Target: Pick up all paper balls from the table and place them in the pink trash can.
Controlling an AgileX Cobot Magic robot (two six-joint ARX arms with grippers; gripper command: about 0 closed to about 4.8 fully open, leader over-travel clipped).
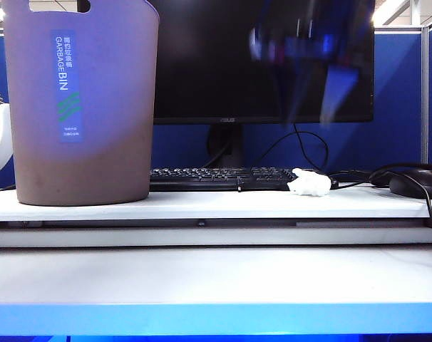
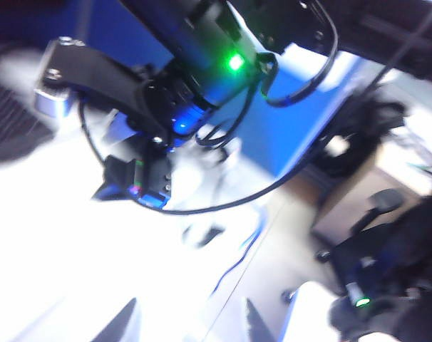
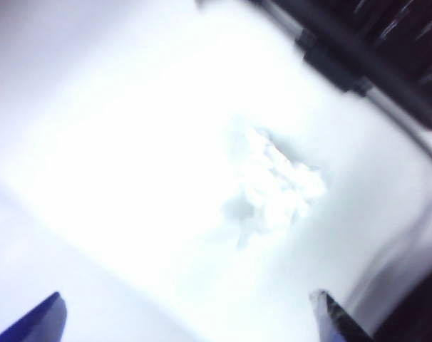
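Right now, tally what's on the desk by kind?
Paper balls: 1, white
Pink trash can: 1
Keyboard: 1
Monitor: 1
Mouse: 1
Total: 5
Left gripper and right gripper are open, empty.

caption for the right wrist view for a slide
Right gripper open above a white paper ball lying on the white table, beside the black keyboard.

White paper ball point(image 3: 279, 187) on the table point(image 3: 116, 142), below wide-spread right end effector point(image 3: 191, 313) fingertips.
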